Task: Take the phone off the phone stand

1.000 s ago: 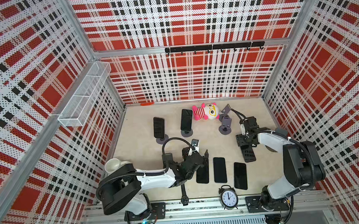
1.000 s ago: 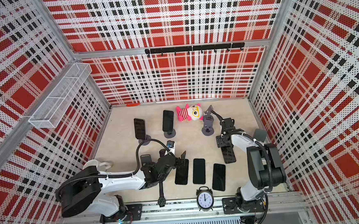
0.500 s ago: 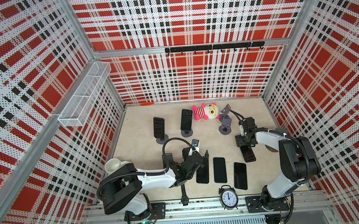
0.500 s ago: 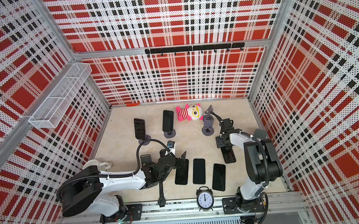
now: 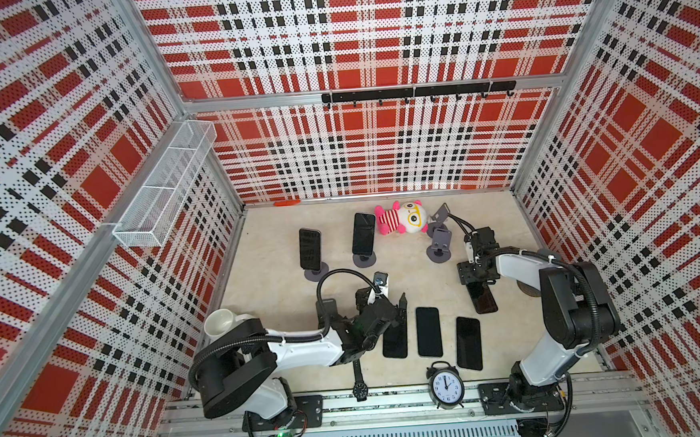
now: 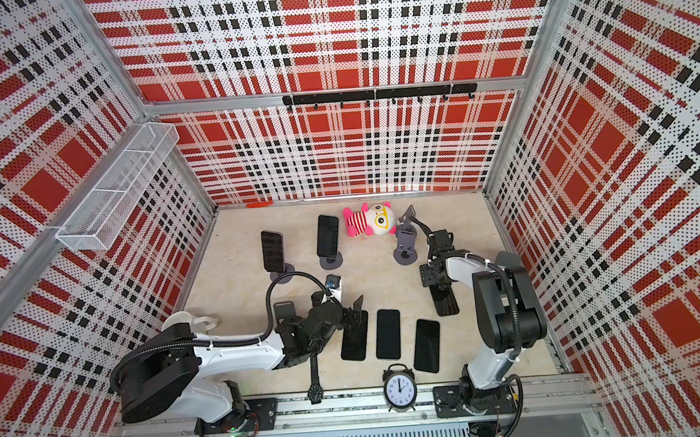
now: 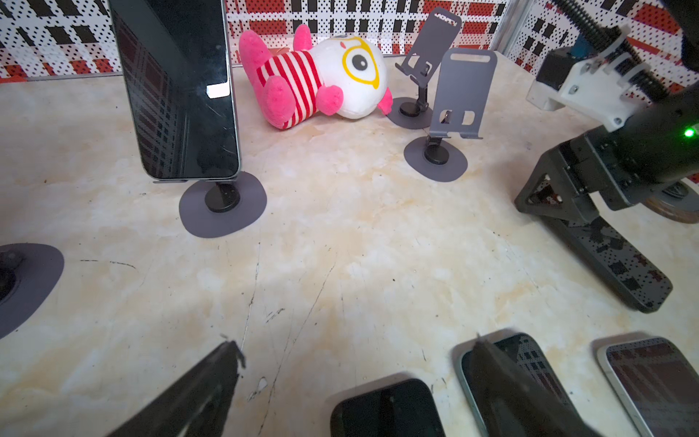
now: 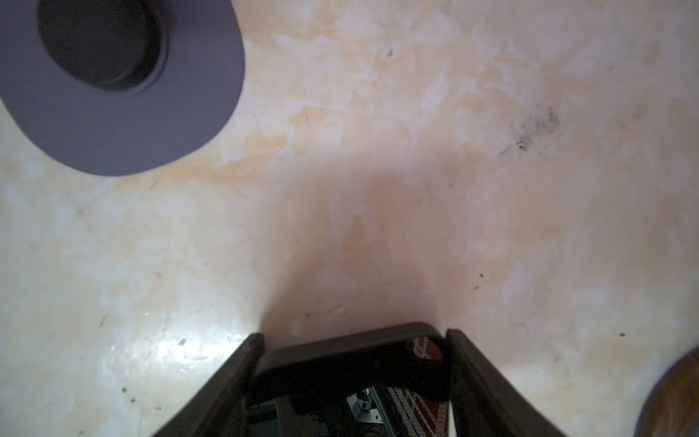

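Observation:
My right gripper (image 5: 477,276) is shut on a dark phone (image 5: 483,301). The phone slopes down from the jaws, with its far end at the tabletop, beside an empty grey phone stand (image 5: 440,243). In the right wrist view the phone (image 8: 351,352) fills the gap between both fingers (image 8: 242,363). Two more phones (image 5: 310,250) (image 5: 363,233) stand upright on stands at the back left. My left gripper (image 5: 382,298) is open, low over the front of the table, with nothing between its fingertips (image 7: 230,352). One of them is over a flat-lying phone (image 7: 529,359).
Three phones (image 5: 429,331) lie flat in a row at the front. A pink plush toy (image 5: 400,218) and a second empty stand (image 5: 443,214) sit at the back. An alarm clock (image 5: 446,386) and a wristwatch (image 5: 359,377) are at the front edge. A white cup (image 5: 221,323) is at the left.
The right arm's elbow has swung a little inward. Its gripper with the phone has stayed almost in place. The left arm has not moved.

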Action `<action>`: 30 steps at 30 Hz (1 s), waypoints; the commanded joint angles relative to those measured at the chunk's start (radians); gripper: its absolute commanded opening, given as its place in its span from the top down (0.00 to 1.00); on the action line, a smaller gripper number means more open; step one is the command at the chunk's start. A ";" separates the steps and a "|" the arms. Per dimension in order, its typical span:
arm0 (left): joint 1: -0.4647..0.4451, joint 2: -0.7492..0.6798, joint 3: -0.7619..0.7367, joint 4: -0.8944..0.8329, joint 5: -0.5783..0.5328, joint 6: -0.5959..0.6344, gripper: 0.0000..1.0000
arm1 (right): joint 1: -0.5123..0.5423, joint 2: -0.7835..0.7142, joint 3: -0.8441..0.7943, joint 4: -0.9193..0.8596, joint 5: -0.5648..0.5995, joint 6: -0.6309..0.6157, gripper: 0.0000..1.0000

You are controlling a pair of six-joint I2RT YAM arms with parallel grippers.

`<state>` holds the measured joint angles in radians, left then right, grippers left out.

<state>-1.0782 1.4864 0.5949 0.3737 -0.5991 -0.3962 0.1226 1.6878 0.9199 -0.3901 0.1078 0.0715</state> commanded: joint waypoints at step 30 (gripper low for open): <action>0.011 0.041 0.006 0.024 -0.005 0.013 0.02 | 0.006 0.091 0.029 -0.044 0.019 -0.055 0.22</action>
<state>-1.0721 1.5188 0.5953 0.3763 -0.5915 -0.3943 0.1226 1.7229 0.9535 -0.3775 0.1150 0.0441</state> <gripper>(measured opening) 0.982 0.776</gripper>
